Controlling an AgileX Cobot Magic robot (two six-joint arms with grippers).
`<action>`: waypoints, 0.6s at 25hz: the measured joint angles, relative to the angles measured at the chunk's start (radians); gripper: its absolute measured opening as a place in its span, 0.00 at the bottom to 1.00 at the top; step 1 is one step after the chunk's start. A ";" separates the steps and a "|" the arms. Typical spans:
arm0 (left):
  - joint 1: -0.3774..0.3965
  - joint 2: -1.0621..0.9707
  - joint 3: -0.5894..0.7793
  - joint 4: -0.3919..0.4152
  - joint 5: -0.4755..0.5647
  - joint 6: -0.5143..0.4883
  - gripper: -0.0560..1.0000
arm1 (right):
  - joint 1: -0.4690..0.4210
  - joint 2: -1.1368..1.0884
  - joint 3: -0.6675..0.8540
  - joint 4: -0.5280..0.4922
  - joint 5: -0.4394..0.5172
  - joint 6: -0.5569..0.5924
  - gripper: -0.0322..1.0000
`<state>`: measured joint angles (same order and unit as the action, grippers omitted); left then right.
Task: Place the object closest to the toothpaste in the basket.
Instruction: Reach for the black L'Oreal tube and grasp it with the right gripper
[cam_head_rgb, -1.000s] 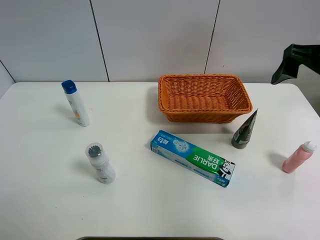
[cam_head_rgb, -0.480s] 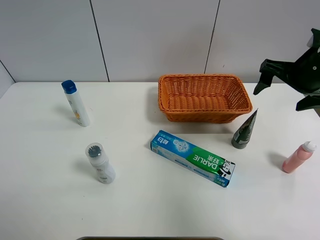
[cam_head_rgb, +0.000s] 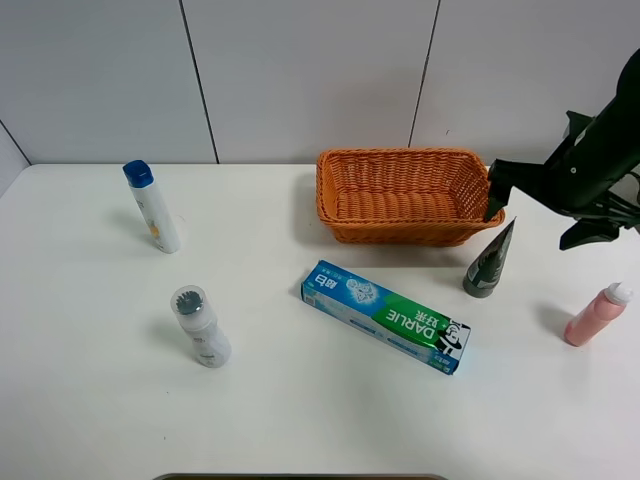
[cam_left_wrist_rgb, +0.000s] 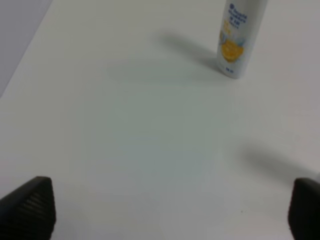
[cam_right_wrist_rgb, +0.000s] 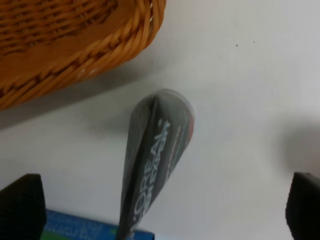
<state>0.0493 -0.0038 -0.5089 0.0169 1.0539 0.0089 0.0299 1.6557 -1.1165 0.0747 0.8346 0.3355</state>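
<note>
The blue and green toothpaste box (cam_head_rgb: 386, 316) lies flat on the white table in front of the orange wicker basket (cam_head_rgb: 400, 232). A dark grey tube (cam_head_rgb: 491, 262) stands on its cap just right of the box and beside the basket's front right corner. My right gripper (cam_head_rgb: 535, 215) is open and hovers above the tube, touching nothing. In the right wrist view the tube (cam_right_wrist_rgb: 155, 150) sits between the spread fingers of the right gripper (cam_right_wrist_rgb: 160, 210), with the basket (cam_right_wrist_rgb: 75, 55) close by. My left gripper (cam_left_wrist_rgb: 165, 210) is open and empty; it does not show in the exterior view.
A pink bottle (cam_head_rgb: 597, 314) stands at the far right. A white bottle with a blue cap (cam_head_rgb: 153, 207) stands at the back left and also shows in the left wrist view (cam_left_wrist_rgb: 239, 37). A white bottle with a grey cap (cam_head_rgb: 200, 326) stands at the front left.
My right arm has come in from the upper right, moving down and left to hover over the dark tube. Nothing on the table has moved.
</note>
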 joint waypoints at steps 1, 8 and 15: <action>0.000 0.000 0.000 0.000 0.000 0.000 0.94 | 0.000 0.014 0.000 0.000 -0.005 0.000 0.99; 0.000 0.000 0.000 0.000 0.000 0.000 0.94 | 0.000 0.100 0.000 0.000 -0.032 -0.001 0.99; 0.000 0.000 0.000 0.000 0.000 0.000 0.94 | 0.000 0.156 0.000 0.005 -0.057 -0.002 0.99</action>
<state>0.0493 -0.0038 -0.5089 0.0169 1.0539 0.0089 0.0299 1.8122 -1.1165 0.0794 0.7772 0.3335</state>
